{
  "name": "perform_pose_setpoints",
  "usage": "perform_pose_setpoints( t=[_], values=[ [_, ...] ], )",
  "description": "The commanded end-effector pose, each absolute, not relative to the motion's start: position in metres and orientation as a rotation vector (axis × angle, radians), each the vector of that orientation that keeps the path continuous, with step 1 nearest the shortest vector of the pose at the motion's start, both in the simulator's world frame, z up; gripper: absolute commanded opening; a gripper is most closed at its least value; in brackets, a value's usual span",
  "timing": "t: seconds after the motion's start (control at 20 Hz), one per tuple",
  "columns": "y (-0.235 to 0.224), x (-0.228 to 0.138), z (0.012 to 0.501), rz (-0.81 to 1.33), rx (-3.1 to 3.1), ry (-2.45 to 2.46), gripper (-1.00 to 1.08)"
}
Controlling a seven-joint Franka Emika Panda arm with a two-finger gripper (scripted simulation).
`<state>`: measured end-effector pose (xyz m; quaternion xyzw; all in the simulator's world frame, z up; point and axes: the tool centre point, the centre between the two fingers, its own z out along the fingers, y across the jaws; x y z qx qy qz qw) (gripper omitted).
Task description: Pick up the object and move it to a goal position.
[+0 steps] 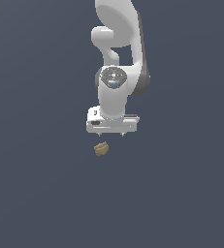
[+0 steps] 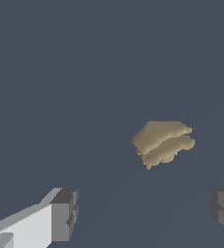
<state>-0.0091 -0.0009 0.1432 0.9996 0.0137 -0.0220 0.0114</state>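
Exterior view shows the gripper [image 1: 112,132] hanging above the dark floor, fingers spread wide and holding nothing. The object [image 1: 101,148] lies on the floor below it, slightly toward the exterior view's left, clear of both fingers. Wrist view confirms the object [image 2: 163,141] is not yet between the fingertips [image 2: 65,213]. Judgement: realign, then descend.

one tan object [image 1: 101,148], one white arm [image 1: 116,58]
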Motion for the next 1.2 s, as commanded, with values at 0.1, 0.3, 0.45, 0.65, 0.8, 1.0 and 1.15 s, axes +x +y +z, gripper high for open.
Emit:
perform_pose_setpoints(
  t=[0.1, 0.3, 0.45, 0.65, 0.8, 1.0, 1.15],
  values=[
    [-0.003, -0.009, 0.144, -0.068, 3.116, 0.043, 1.00],
    [-0.015, -0.010, 0.147, -0.066, 3.105, 0.052, 1.00],
    [-0.022, -0.010, 0.148, -0.066, 3.098, 0.069, 1.00],
    [-0.022, -0.010, 0.149, -0.066, 3.097, 0.078, 1.00],
    [-0.022, -0.010, 0.148, -0.065, 3.099, 0.062, 1.00],
    [-0.022, -0.010, 0.146, -0.063, 3.101, 0.004, 1.00],
    [-0.023, -0.009, 0.144, -0.060, 3.103, -0.064, 1.00]
  ],
)
